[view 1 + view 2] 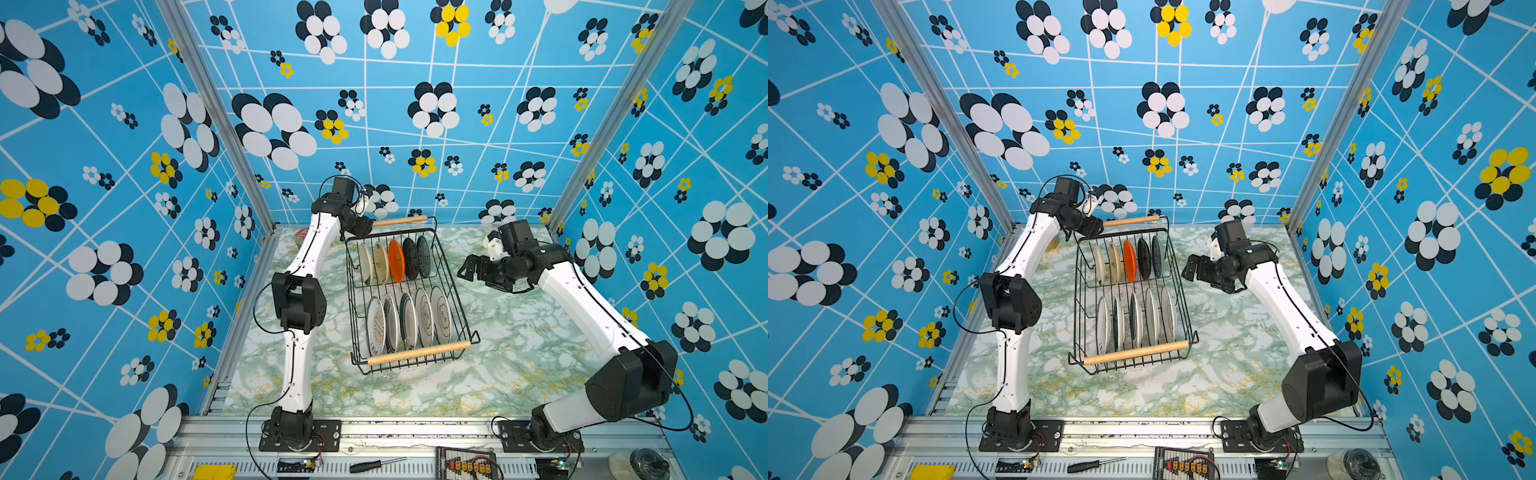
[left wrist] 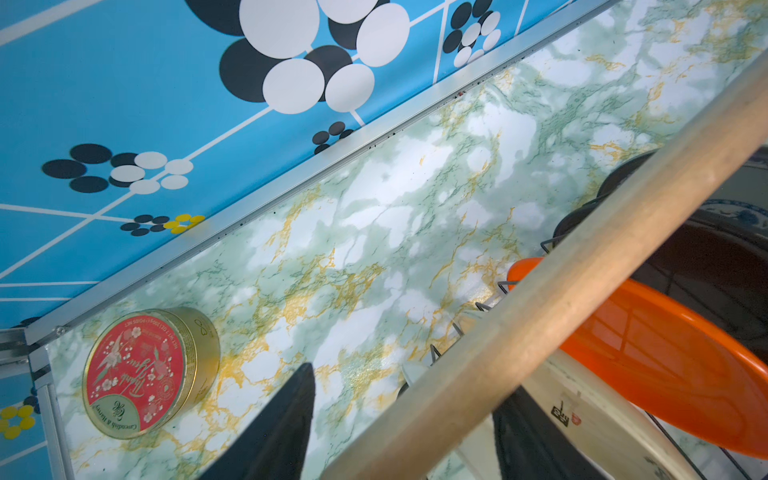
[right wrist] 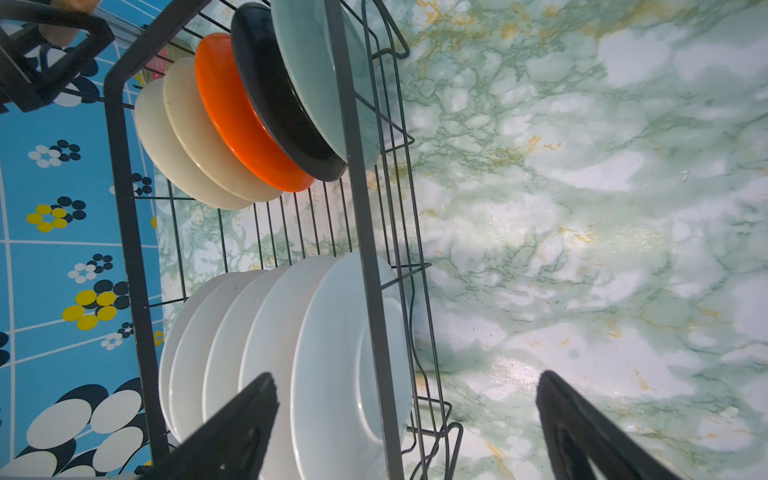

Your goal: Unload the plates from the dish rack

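While plates [image 1: 397, 262] stand edge-up mid-frame, likely stiff, slick, breakable: pinch top rim | left gripper [image 2: 409, 386] part-open astride handle [image 2: 582, 266], not clamped | right gripper [image 3: 405, 376] wide, empty

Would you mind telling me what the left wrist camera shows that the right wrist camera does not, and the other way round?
Left wrist only: the red-lidded tin seen plainly, and the printed mark on a cream plate. Right wrist only: the row of large white plates and the right gripper, open. Both: the orange plate, the black plate, the wire rack, the marble table.
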Controlling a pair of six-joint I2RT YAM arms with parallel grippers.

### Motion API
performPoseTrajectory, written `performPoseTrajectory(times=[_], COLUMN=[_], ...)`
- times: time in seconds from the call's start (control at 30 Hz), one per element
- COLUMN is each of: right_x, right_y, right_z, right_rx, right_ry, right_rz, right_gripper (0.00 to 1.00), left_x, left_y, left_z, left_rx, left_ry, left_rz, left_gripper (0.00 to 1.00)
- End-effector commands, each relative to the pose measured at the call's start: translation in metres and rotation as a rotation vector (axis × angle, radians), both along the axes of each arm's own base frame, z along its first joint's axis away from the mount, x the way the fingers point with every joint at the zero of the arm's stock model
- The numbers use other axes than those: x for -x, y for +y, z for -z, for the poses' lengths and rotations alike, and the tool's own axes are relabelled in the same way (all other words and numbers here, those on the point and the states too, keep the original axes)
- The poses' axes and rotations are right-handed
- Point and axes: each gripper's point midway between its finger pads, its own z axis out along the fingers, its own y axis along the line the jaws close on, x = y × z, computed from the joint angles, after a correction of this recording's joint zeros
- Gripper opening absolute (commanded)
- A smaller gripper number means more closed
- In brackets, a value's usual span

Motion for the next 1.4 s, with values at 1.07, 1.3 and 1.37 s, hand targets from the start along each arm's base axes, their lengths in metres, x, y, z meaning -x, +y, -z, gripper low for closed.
performPoseTrajectory(times=[1.07,1.3,1.37], right_x=[0.050,0.052,0.053], right_y=[-0.069,-0.073,-0.066], right_z=[-0.037,-0.051,-0.050], right_rx=[0.221,0.175,0.131], right_ry=[-0.069,-0.077,-0.046], right_rz=[0.209,0.244,0.222], right_gripper=[0.99,0.99,0.96], left_x=[0.052,0.073,0.079], left_y=[0.051,0.060,0.062], left_z=[0.063,0.057,0.057], left_rx=[-0.056,-0.001,0.028], left_ry=[0.357,0.392,0.409], left_rz=[-0.320,-0.416,-0.447], left_gripper=[0.21,0.20,0.20])
